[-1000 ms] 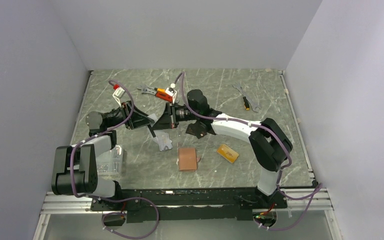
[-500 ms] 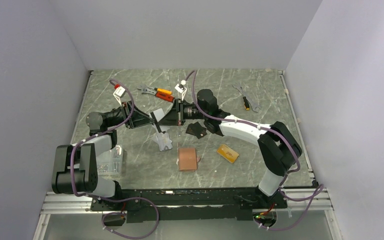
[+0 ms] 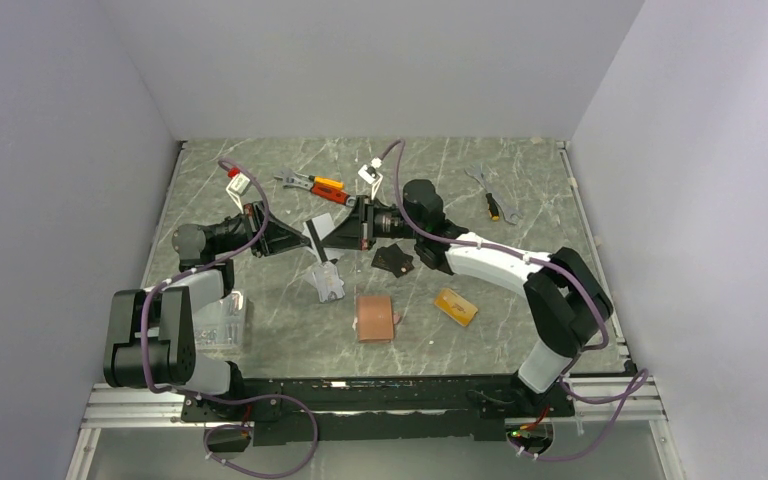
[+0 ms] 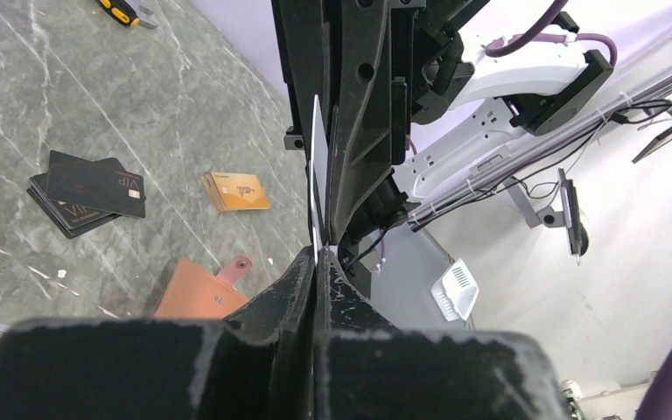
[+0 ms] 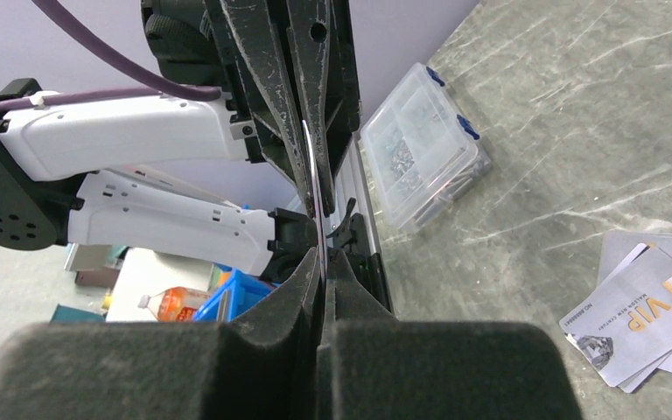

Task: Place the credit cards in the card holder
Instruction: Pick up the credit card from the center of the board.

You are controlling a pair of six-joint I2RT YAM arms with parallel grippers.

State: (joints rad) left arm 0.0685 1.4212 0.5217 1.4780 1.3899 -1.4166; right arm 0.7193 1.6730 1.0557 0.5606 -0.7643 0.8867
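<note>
My left gripper and right gripper meet tip to tip above the table's middle. Both are shut on opposite edges of one silver-grey credit card, held on edge between them. The card shows edge-on in the left wrist view between my left gripper and the right arm's fingers, and in the right wrist view above my right gripper. Silver-grey cards lie below. Black cards, orange-gold cards and the reddish-brown card holder lie flat.
Orange-handled tools lie at the back middle, another tool at the back right. A clear plastic parts box sits at the front left beside the left arm.
The right gripper has drawn back to the right and its arm has stretched out. The card now stands on edge between the two grippers, lifted off the silver cards on the table.
</note>
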